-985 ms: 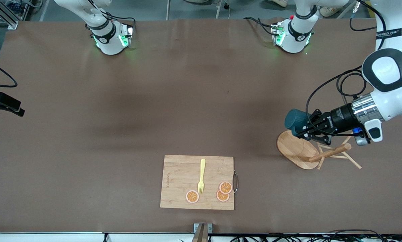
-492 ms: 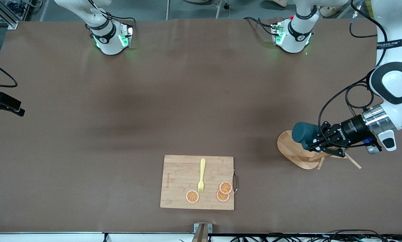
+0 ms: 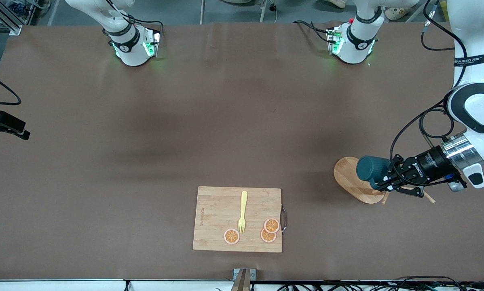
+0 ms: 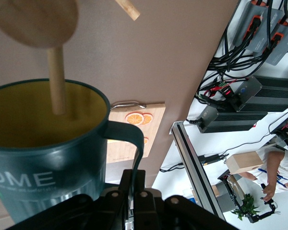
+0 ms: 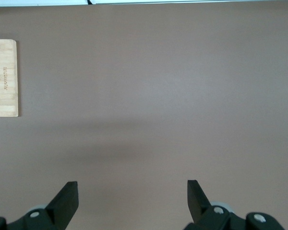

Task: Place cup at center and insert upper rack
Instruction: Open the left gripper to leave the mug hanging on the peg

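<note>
My left pincer [image 3: 381, 180] gripped the mug [image 3: 368, 168] by its handle over the mug tree [image 3: 353, 180]; I judged a peg needed lining up. The right pincer [image 5: 132, 197] waited wide.

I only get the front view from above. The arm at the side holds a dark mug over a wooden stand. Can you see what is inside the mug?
Observer: The left wrist view looks into the cup. Its inside is mustard yellow, and a thin peg of the upper rack reaches into its mouth.
Visitor: How is the mug being held?
Observer: The left pincer is closed on the handle at the cup's side.
Visitor: And the other arm?
Observer: It waits. The right pincer is open over the table, with an edge of the cutting board in its sight.
</note>
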Controlling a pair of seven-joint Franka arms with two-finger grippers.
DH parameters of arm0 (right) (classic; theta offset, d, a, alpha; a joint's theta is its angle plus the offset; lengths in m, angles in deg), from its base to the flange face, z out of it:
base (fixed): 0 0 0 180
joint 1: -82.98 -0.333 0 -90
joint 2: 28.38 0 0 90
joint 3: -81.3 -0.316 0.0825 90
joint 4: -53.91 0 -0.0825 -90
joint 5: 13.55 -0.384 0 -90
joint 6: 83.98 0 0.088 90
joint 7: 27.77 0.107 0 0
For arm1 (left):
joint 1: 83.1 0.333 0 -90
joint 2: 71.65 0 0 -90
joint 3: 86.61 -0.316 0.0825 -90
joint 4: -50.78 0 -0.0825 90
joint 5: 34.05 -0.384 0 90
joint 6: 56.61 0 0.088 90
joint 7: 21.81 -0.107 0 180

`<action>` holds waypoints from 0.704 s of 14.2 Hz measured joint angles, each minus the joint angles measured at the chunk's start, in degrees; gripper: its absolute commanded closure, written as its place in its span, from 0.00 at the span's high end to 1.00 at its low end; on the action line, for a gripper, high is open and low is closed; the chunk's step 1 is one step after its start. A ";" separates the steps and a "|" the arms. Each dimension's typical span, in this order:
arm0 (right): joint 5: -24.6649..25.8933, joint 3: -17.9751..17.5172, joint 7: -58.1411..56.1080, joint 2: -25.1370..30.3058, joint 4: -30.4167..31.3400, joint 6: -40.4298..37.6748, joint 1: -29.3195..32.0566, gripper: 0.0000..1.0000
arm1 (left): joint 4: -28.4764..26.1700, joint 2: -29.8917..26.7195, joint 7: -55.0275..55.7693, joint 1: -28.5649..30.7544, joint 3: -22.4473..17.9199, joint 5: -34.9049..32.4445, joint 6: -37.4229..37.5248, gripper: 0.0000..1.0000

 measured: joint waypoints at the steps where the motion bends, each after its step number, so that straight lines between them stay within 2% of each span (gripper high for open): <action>1: 0.00 0.00 0.00 0.00 0.00 0.00 0.00 1.00 | 0.03 0.27 -0.24 0.01 0.00 0.01 -0.28 0.00; 10: 0.00 0.00 -0.02 0.00 0.02 0.00 0.00 1.00 | 0.22 1.81 -2.77 1.43 -0.01 0.20 -1.69 0.01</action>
